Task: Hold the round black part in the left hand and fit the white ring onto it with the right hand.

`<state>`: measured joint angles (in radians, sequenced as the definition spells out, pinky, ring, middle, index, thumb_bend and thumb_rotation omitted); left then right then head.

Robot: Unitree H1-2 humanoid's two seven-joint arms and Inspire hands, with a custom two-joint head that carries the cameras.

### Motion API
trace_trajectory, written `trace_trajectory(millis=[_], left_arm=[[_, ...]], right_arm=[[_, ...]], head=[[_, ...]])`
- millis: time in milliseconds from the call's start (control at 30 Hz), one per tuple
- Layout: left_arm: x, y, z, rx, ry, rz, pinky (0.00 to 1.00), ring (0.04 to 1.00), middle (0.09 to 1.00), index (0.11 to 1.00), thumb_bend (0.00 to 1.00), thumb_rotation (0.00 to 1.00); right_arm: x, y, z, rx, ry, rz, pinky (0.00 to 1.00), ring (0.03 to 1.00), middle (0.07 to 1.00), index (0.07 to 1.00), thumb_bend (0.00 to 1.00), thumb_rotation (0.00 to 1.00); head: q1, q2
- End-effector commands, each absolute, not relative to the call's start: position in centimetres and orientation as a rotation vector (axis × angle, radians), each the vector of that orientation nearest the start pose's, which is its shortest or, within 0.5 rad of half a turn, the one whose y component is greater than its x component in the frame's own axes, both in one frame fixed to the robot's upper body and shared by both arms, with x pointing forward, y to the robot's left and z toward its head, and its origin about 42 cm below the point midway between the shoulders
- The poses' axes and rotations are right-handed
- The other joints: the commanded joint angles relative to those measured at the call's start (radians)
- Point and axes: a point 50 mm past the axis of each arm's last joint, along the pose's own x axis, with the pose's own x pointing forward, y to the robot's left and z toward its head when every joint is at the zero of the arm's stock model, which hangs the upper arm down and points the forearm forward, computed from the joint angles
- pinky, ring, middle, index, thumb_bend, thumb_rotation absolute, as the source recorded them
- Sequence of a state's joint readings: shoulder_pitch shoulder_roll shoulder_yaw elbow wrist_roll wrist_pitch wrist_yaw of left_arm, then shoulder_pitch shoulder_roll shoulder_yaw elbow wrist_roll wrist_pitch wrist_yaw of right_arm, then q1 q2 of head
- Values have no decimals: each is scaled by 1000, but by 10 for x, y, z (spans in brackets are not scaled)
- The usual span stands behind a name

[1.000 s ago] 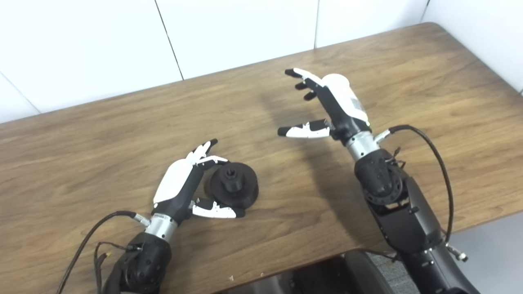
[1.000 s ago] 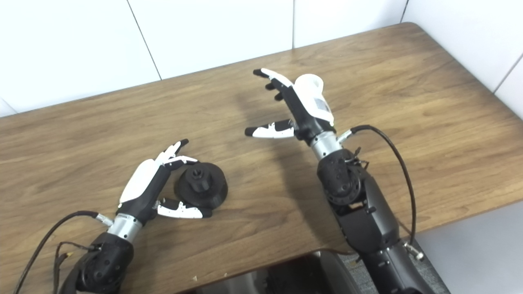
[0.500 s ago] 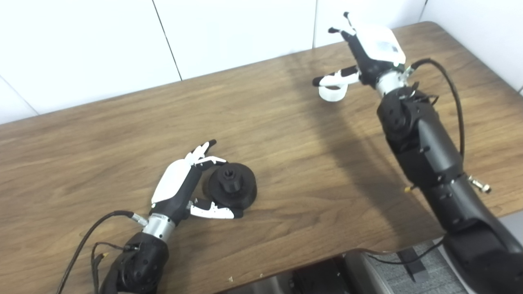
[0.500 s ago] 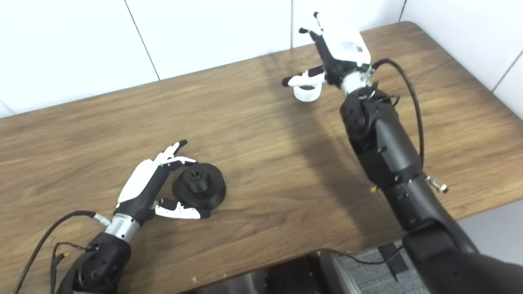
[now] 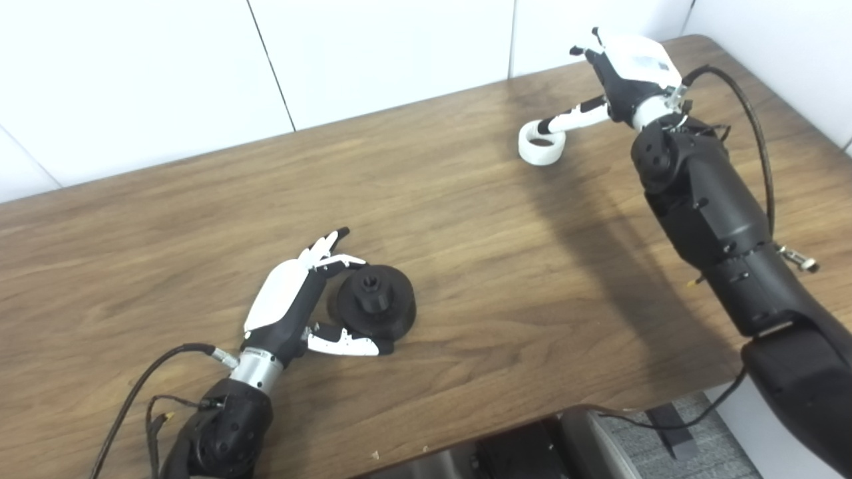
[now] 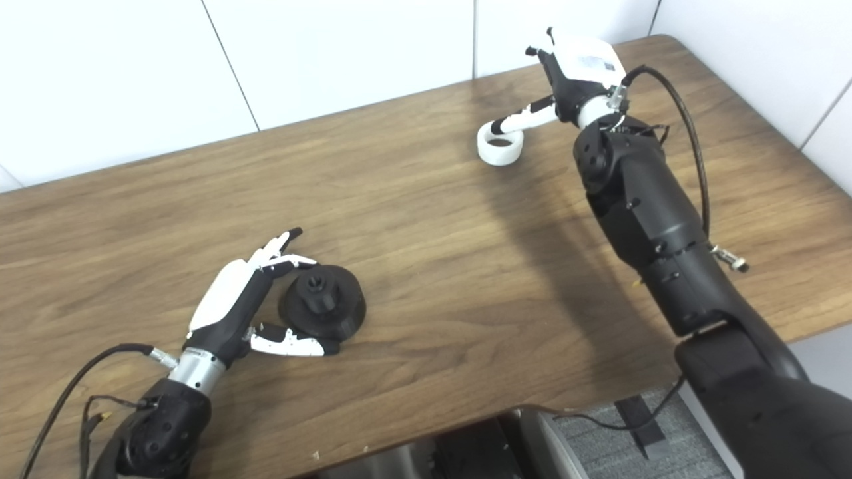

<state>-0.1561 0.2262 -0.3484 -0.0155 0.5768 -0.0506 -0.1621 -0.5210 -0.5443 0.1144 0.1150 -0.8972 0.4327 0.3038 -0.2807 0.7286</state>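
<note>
the step is picking up the ring [image 5: 541,142], far right on the table [image 5: 466,219]; the right hand [image 5: 622,66] reaches for it, thumb over its rim, no grip yet. the left hand [image 5: 293,303] loosely cups the black part [image 5: 376,307]. next: close, lift, carry over

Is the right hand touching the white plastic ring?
Not touching: in the left eye view the right hand holds its thumb above the white plastic ring's rim.
</note>
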Motion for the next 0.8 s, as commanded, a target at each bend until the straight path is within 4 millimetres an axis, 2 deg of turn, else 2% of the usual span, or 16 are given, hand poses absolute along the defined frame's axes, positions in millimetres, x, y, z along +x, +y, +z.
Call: trace_trajectory(millis=[0, 200, 533, 767], left_arm=[[320, 174, 134, 858, -242, -487, 1000, 1000, 1000, 600, 964, 346], [319, 175, 134, 860, -250, -486, 1000, 1000, 1000, 599, 963, 348], [318, 174, 134, 863, -237, -485, 1000, 1000, 1000, 602, 961, 358], [318, 174, 136, 863, -242, -483, 1000, 1000, 1000, 603, 958, 354]], right_arm=[[437, -355, 292, -1364, 108, -192, 856, 1000, 1000, 913, 1000, 633], [436, -356, 281, -1363, 136, -155, 850, 1000, 1000, 913, 1000, 635], [431, -347, 270, -1330, 171, -89, 911, 1000, 1000, 921, 1000, 648], [432, -342, 261, -1338, 181, -63, 918, 1000, 1000, 920, 1000, 659]], head=[[1, 1], [15, 6], [24, 12], [28, 15]])
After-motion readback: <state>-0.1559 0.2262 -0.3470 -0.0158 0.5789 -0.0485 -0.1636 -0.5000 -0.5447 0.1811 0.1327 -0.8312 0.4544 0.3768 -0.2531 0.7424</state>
